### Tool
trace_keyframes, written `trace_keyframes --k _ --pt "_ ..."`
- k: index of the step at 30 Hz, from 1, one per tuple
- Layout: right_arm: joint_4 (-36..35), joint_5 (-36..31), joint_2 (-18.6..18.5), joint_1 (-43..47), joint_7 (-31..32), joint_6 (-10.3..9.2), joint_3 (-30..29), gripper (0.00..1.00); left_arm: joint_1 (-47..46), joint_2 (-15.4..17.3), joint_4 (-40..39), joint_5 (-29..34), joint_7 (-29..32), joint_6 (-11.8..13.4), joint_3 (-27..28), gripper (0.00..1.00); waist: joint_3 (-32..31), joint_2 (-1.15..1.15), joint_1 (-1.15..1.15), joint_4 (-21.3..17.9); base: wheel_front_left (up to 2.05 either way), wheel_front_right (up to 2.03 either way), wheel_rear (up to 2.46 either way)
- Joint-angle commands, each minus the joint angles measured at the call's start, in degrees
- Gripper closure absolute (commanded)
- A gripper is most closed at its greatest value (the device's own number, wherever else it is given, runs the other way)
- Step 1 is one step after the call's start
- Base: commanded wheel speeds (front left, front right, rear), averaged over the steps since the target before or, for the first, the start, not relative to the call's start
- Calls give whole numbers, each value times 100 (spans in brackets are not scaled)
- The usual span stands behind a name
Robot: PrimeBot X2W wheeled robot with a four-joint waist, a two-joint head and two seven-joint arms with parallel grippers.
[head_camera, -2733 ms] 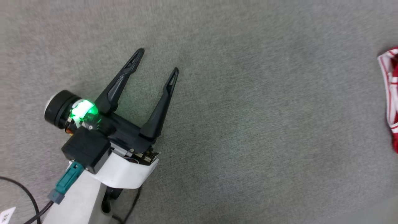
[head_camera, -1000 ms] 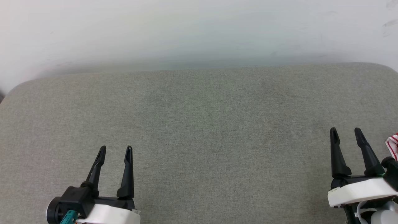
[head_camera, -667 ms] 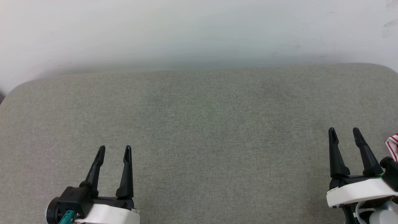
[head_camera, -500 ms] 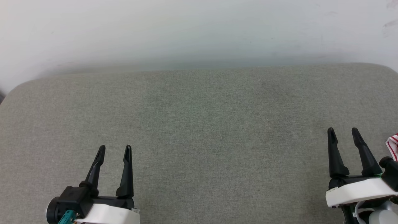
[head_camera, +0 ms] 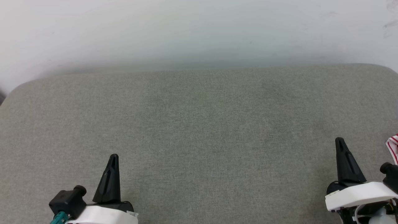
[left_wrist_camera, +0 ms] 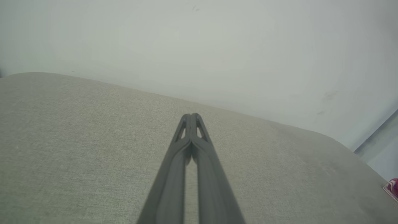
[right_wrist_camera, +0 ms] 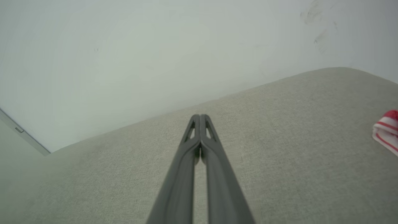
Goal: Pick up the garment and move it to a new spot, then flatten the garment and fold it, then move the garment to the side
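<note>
Grey fabric surface (head_camera: 199, 124), garment (head_camera: 393, 148) at right edge

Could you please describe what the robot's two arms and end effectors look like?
The left end effector and right end effector each have long black tapering fingers with slotted tips, on a black base and a white wrist shell. A teal plug sits by the left wrist; a pale cable loops under the right.

A plain indoor room, more a bare test space than a home, as far as can be told: a padded surface (head_camera: 199, 124) in grey woven fabric with rounded corners, and directly behind it a blank white wall (head_camera: 199, 28) with faint scuffs.
</note>
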Motion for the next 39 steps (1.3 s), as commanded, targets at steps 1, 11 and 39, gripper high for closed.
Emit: trace_keyframes --k 1,11,39 --pt "-58 168 3 -102 32 0 -28 100 -142 47 -58 -177 19 13 -1 100 -2 0 0 1 0 0 0" --pt "32 1090 44 -152 251 0 -81 100 -285 100 153 -1218 229 0 10 100 -34 0 0 12 0 0 0" --pt "238 3179 147 -262 756 -1 -205 100 -564 167 540 -3528 745 -9 101 100 -120 0 0 42 0 0 0"
